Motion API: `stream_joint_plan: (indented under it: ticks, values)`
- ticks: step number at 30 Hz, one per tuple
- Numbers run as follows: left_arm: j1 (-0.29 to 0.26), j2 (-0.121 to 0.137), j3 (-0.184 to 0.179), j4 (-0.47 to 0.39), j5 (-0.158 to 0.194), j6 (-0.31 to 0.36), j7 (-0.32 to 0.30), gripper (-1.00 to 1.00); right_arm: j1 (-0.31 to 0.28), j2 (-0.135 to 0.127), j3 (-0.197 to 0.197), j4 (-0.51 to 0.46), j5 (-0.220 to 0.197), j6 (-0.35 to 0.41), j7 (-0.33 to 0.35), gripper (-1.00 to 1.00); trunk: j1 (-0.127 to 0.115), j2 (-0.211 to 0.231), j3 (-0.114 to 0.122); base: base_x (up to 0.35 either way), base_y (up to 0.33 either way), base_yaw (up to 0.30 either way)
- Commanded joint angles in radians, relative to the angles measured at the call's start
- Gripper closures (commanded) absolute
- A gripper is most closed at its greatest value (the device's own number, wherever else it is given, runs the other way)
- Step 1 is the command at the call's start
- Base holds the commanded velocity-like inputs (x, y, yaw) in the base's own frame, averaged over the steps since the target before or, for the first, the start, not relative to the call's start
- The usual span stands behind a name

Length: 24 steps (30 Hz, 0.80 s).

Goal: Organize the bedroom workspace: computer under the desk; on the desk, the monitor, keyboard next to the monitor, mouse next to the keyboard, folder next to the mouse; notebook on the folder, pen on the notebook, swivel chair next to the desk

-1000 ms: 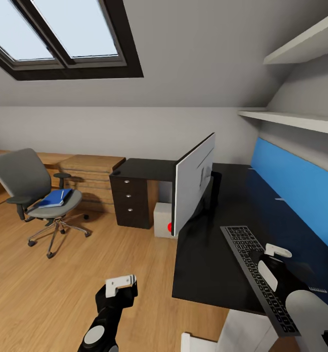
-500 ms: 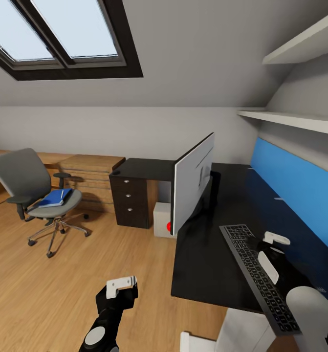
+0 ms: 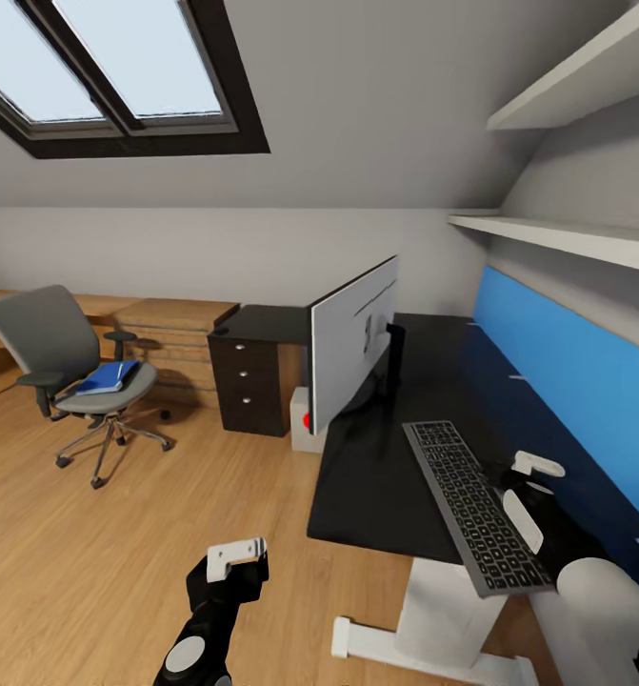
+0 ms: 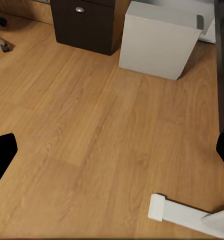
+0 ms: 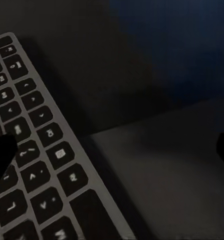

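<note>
The monitor (image 3: 352,353) stands on the black desk (image 3: 376,486), its silver back facing me. The keyboard (image 3: 471,505) lies at an angle, its near end over the desk's front edge. My right gripper (image 3: 530,476) hovers open just right of it. In the right wrist view the keyboard (image 5: 31,165) lies beside a flat grey sheet (image 5: 167,175) that looks like the notebook. The blue folder (image 3: 108,378) rests on the swivel chair (image 3: 81,381) at far left. The computer (image 3: 300,424) sits on the floor under the desk. My left gripper (image 3: 233,557) is open above the floor.
A black drawer unit (image 3: 248,386) stands left of the computer (image 4: 159,40). The desk's white pedestal leg (image 3: 443,610) and foot (image 4: 187,215) are on the floor near my left gripper (image 4: 112,150). A blue back panel (image 3: 567,391) and shelves line the right wall.
The whole picture has shifted left and back, so the camera has moved and the white pedestal leg has come into view. Both grippers sit at the same spots in the picture.
</note>
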Motion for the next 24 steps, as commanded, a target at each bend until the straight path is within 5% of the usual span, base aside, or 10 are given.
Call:
stream_joint_plan:
  ticks: [1,8,10,24]
  values:
    - [-0.001,0.000,-0.001,-0.002,0.009,0.003,0.008,-1.00,0.000,0.000,-0.001,-0.001,-0.006,0.007,-0.005,-1.00,0.000,-0.001,-0.001,-0.075,-0.045,0.000]
    - [-0.001,0.001,-0.001,-0.004,0.010,0.002,0.009,-1.00,0.000,-0.001,-0.047,0.004,-0.061,0.035,-0.002,-1.00,0.000,-0.001,-0.001,-0.030,-0.018,0.000]
    - [-0.001,0.002,-0.001,-0.005,0.010,0.001,0.009,-1.00,0.000,-0.004,-0.063,0.005,-0.118,0.080,0.015,-1.00,0.000,-0.001,-0.001,-0.006,-0.004,0.000]
    - [-0.001,0.002,-0.001,-0.006,0.010,0.001,0.009,-1.00,0.000,-0.022,-0.086,0.033,-0.236,0.160,0.068,-1.00,0.000,-0.001,-0.001,-0.001,0.000,0.000]
